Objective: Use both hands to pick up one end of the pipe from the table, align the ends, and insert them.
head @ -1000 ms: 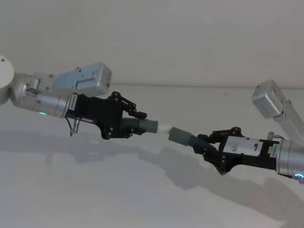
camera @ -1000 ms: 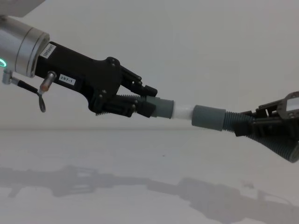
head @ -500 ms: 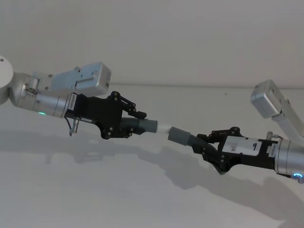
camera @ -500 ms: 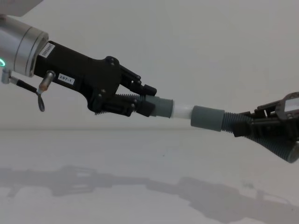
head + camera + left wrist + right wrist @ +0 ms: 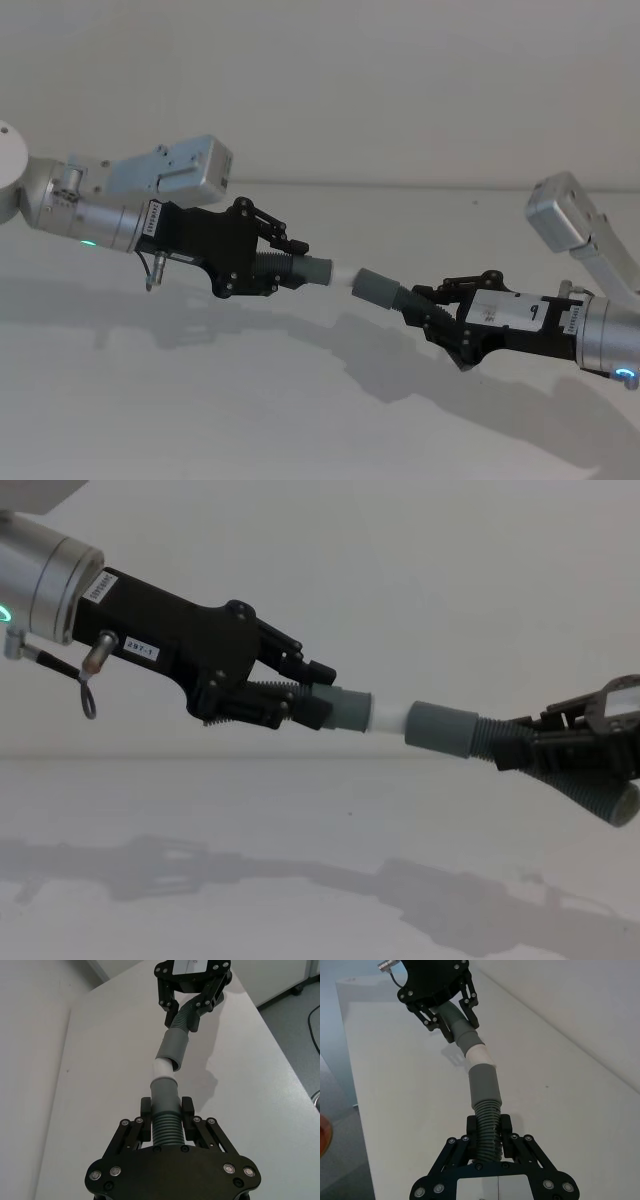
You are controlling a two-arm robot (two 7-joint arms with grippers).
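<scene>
Both pipe pieces hang in the air above the white table (image 5: pixel 250 400). My left gripper (image 5: pixel 285 262) is shut on the corrugated part of one pipe piece (image 5: pixel 166 1127), whose grey cuff (image 5: pixel 348 708) carries the white plug tip (image 5: pixel 390 717). My right gripper (image 5: pixel 432 303) is shut on the other pipe piece (image 5: pixel 487 1119), whose wider grey cuff (image 5: pixel 440 728) faces it. The white tip (image 5: pixel 162 1067) meets the mouth of the wide cuff (image 5: pixel 172 1050) at a slight angle. A short band of white shows between the two cuffs (image 5: pixel 480 1055).
The table's far edge (image 5: pixel 400 183) runs behind the arms against a plain wall. In the left wrist view the table's side edge (image 5: pixel 280 1050) drops to a grey floor. Shadows of both arms fall on the bare surface below.
The right gripper has pushed its wide cuff a little toward the left gripper. The white band between the cuffs is slightly shorter. Both arms sit as high as before.
</scene>
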